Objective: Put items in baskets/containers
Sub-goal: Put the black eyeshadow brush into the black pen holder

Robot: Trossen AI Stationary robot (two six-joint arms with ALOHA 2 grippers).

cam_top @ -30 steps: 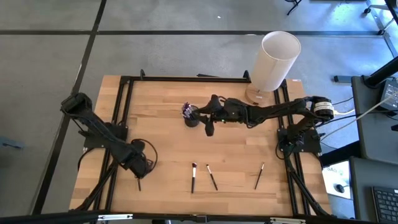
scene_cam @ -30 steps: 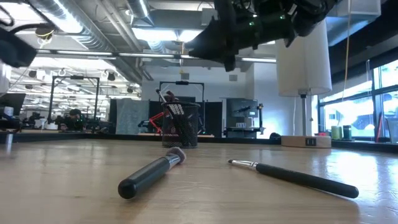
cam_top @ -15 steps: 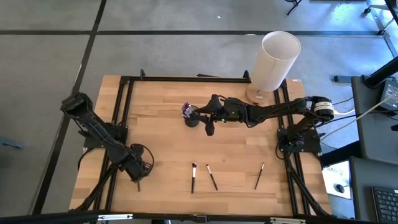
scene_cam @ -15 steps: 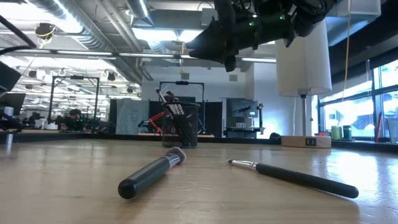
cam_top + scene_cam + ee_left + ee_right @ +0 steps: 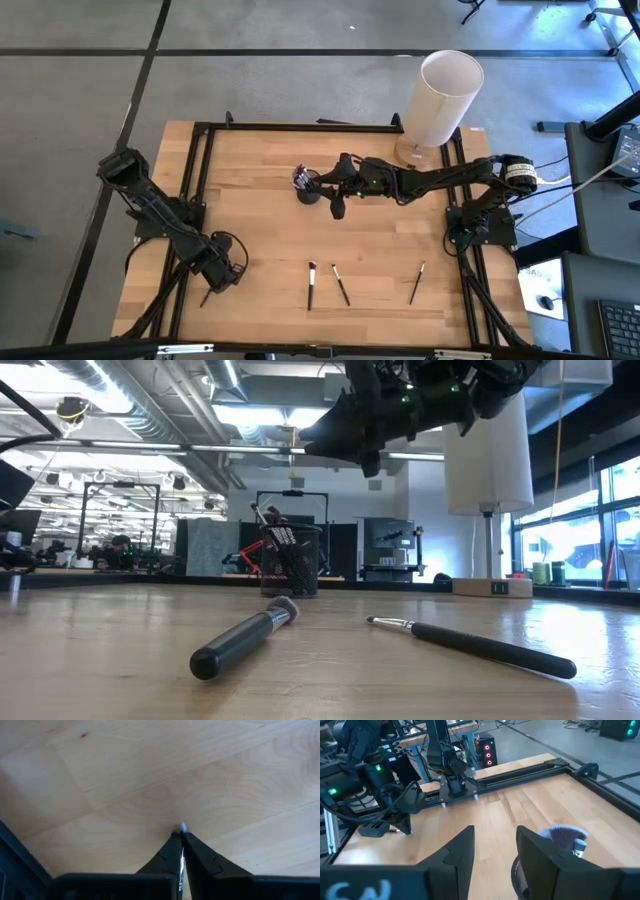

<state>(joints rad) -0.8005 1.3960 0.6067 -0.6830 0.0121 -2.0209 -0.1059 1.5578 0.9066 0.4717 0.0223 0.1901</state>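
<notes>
My left gripper [image 5: 218, 282] [image 5: 180, 834] is near the table's front left, shut on a thin dark-handled brush [image 5: 205, 297]. My right gripper [image 5: 335, 197] [image 5: 495, 837] [image 5: 360, 445] hangs open in the air just right of the black mesh cup [image 5: 308, 190] [image 5: 291, 560], with nothing between its fingers. The cup stands upright on the table and holds several brushes, one with a fan head [image 5: 565, 837]. Three more brushes lie flat near the front edge: a thick one [image 5: 311, 285] [image 5: 245, 638], a thin one [image 5: 341, 285] [image 5: 470, 645] and another thin one [image 5: 417, 283]. My left gripper pinches the thin brush between its two fingers, which point down at the table. A small pale end [image 5: 182, 826] of the brush shows just past the fingertips. The dark handle [image 5: 205, 297] sticks out toward the near left corner. Whether it rests on the wood cannot be told.
A tall white cylinder [image 5: 440, 100] stands on a wooden base at the far right corner. A black metal frame [image 5: 300, 127] runs along the table's edges. Bare wood lies between the cup and the row of brushes.
My left gripper has sunk a little toward the near edge onto the brush. The brush has turned about: its free end pointed at the near edge before and now slants toward the near left corner. My right arm has kept still.
</notes>
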